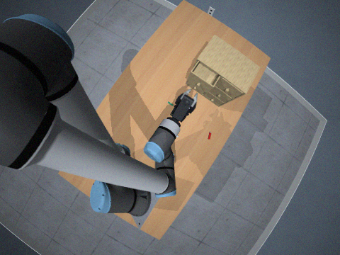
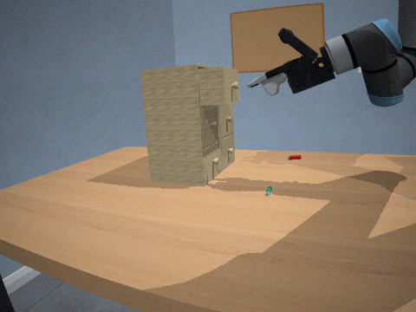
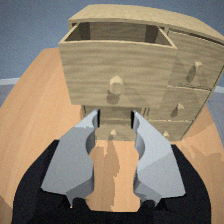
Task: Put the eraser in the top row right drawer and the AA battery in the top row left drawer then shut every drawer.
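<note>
Gripper (image 3: 112,150) is hanging slightly parted and empty before the open top-left drawer (image 3: 116,70); small green-tipped AA battery (image 2: 269,191) likely light, rigid, roll-prone — pinch across its barrel.

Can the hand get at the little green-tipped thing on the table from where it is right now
Probably yes. The hand hangs empty in front of the chest, clear of its pulled-out top drawer. The green-tipped thing lies in the open on the table, nothing around it.
</note>
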Robot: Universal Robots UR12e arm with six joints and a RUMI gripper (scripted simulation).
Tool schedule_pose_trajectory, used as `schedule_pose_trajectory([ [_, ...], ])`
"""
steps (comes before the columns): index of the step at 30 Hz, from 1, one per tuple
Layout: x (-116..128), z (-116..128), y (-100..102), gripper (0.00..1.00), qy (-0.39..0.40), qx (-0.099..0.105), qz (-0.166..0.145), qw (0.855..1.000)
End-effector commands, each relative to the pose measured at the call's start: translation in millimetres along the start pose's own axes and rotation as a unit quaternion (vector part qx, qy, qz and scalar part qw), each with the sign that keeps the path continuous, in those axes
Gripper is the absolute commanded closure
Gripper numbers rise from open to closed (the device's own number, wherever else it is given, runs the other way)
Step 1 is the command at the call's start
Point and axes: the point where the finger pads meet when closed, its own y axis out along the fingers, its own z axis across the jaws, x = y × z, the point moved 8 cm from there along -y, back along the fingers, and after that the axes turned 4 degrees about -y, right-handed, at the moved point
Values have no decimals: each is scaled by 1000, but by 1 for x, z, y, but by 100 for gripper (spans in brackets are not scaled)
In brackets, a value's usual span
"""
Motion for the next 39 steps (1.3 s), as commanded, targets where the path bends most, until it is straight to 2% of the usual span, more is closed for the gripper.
schedule_pose_trajectory([
  [1, 2, 0, -7, 80, 0, 0, 0, 1000],
  [12, 2, 0, -11, 80, 0, 0, 0, 1000],
  [30, 1, 0, -55, 80, 0, 0, 0, 1000],
  [39, 1, 0, -61, 80, 0, 0, 0, 1000],
])
